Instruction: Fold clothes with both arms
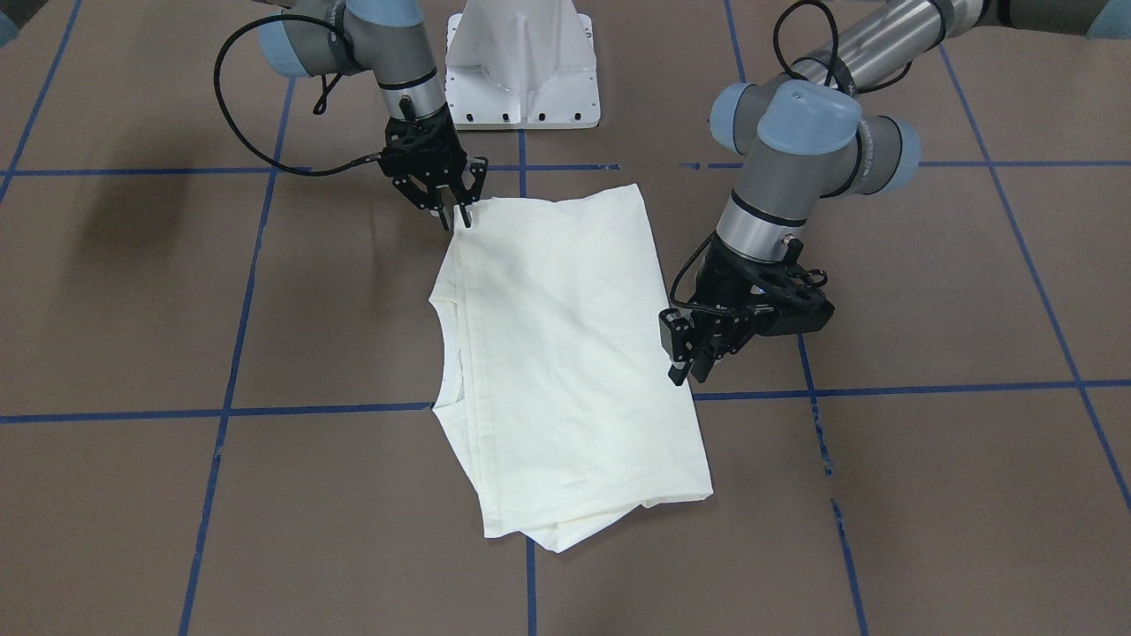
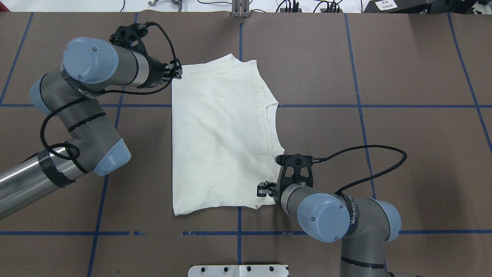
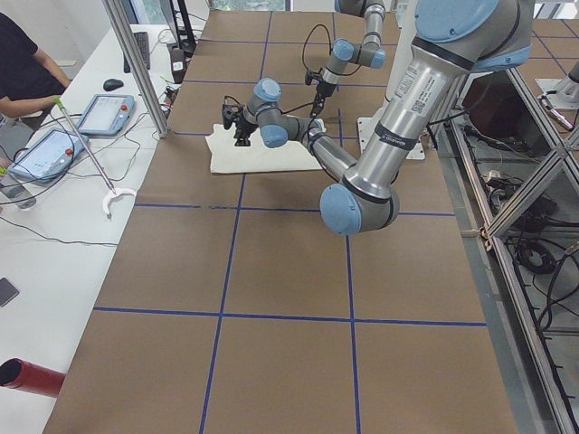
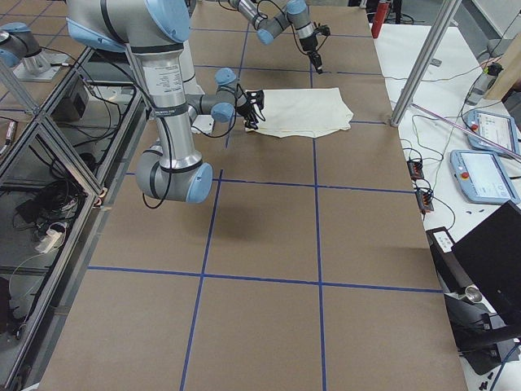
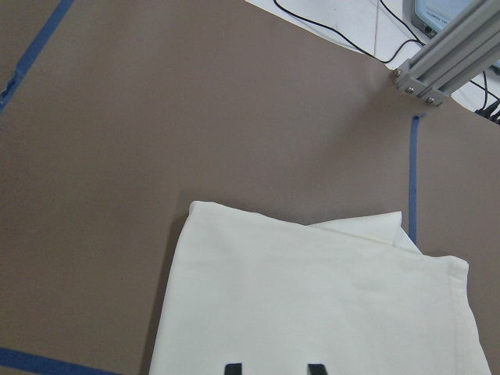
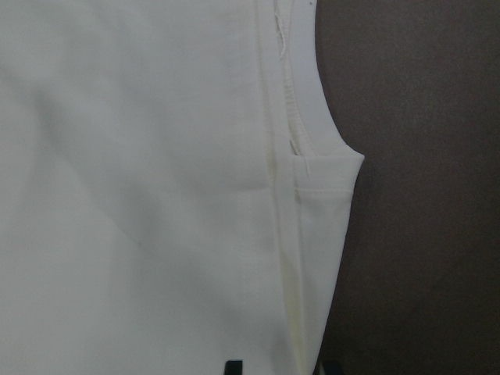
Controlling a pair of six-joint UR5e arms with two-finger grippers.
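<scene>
The cream-white T-shirt [image 1: 565, 353] lies folded flat in a rough rectangle on the brown table [image 1: 928, 291], plain side up. Its neckline [image 2: 273, 127] faces the robot's right, and the print is hidden. My left gripper [image 1: 688, 371] is open and empty and hovers over the shirt's far left corner [image 2: 179, 74]. The left wrist view shows its two tips apart [image 5: 273, 369] above the cloth [image 5: 312, 297]. My right gripper [image 1: 455, 216] is open at the shirt's near right corner [image 2: 260, 191]. Its tips stand apart [image 6: 277, 367] over the shoulder seam [image 6: 312, 180].
The white base pedestal [image 1: 521, 79] stands at the robot's edge of the table. Blue tape lines [image 2: 357, 105] form a grid on the table. An operators' bench with tablets [image 3: 54, 149] and an aluminium post [image 3: 136, 68] borders the far side.
</scene>
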